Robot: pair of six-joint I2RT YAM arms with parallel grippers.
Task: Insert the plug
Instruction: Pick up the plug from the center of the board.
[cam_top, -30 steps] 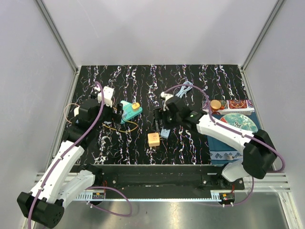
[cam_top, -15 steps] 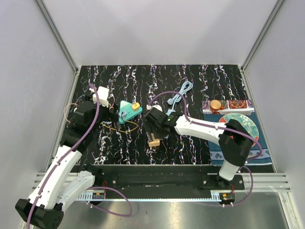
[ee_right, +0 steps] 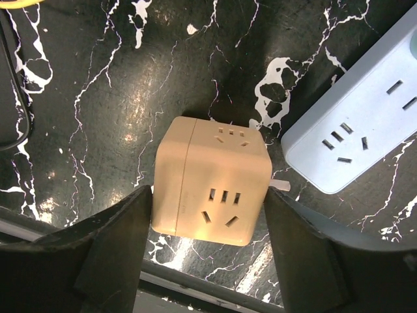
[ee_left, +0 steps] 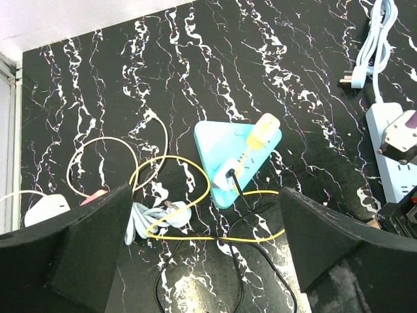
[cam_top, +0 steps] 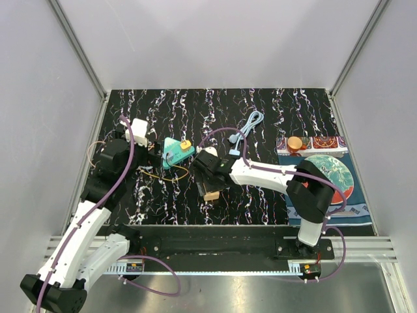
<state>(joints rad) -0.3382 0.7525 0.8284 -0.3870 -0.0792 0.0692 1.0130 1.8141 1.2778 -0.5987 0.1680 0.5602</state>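
A beige cube socket (ee_right: 212,182) with a metal prong on its right side lies on the black marbled table; in the top view the cube (cam_top: 210,193) sits just under the right arm's wrist. My right gripper (ee_right: 210,225) is shut on it, one finger against each side. A pale blue power strip (ee_right: 358,140) lies just right of the cube. My left gripper (ee_left: 208,261) hangs open above tangled cables, with a pale plug (ee_left: 159,212) and a teal triangular socket (ee_left: 236,160) below it; from above, the left gripper (cam_top: 153,151) is left of that socket (cam_top: 176,153).
Yellow cable (ee_left: 176,166) and black cable (ee_left: 273,261) loop under the left gripper, with a white charger (ee_left: 45,208) at far left. A pale blue cord with a plug (cam_top: 247,127) lies behind. A patterned mat (cam_top: 326,176) with a plate and an orange cup (cam_top: 295,143) is at right. The table's front rail (ee_right: 195,287) is close to the cube.
The right arm swung left and toward the near edge, came down over the beige cube, and its jaws narrowed onto it. The left arm shifted slightly left, still open.
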